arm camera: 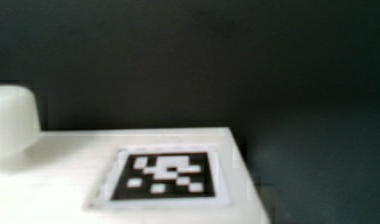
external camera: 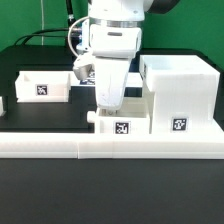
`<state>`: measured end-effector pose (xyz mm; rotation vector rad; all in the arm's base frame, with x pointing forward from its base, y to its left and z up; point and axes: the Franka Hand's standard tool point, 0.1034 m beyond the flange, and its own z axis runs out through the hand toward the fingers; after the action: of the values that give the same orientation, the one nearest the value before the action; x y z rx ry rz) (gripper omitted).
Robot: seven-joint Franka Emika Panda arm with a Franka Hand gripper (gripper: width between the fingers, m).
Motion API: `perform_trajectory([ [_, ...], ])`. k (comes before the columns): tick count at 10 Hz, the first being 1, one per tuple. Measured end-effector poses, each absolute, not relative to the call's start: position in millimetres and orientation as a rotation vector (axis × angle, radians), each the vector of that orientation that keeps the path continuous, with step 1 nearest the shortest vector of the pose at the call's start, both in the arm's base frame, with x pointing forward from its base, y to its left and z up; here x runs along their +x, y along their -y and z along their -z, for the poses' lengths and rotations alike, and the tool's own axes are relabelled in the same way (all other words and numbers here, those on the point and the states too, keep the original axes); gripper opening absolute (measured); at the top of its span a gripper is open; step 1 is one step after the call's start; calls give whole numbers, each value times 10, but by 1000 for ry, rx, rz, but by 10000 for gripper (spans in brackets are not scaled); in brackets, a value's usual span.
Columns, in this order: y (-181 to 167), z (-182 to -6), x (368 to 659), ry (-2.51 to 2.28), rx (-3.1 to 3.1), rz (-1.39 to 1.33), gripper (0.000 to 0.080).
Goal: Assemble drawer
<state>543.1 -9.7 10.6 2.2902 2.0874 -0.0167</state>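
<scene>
Plainly, the tool (external camera: 104, 107) hung low over one knobbed tray (external camera: 128, 123), set beside the casing (external camera: 180, 92) against the border wall (external camera: 60, 148), we judged for alignment. Its opening we could not tell.

a white tray (arm camera: 62, 160) is seen close up and slightly blurred, set against a dark surface (arm camera: 258, 60). a black-and-white square tag (arm camera: 166, 175) is carried on it, and a rounded white knob (arm camera: 9, 120) is seen beside the tag.

Casing (external camera: 180, 88) & trays (external camera: 56, 92): smooth wht plastic, slight sheen; table (external camera: 110, 200) matt blk.
</scene>
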Motion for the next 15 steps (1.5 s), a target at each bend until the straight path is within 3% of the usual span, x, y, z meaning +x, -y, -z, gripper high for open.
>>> perform_trajectory([
  [15,87,-112,5427,-2136,2253,67,42],
])
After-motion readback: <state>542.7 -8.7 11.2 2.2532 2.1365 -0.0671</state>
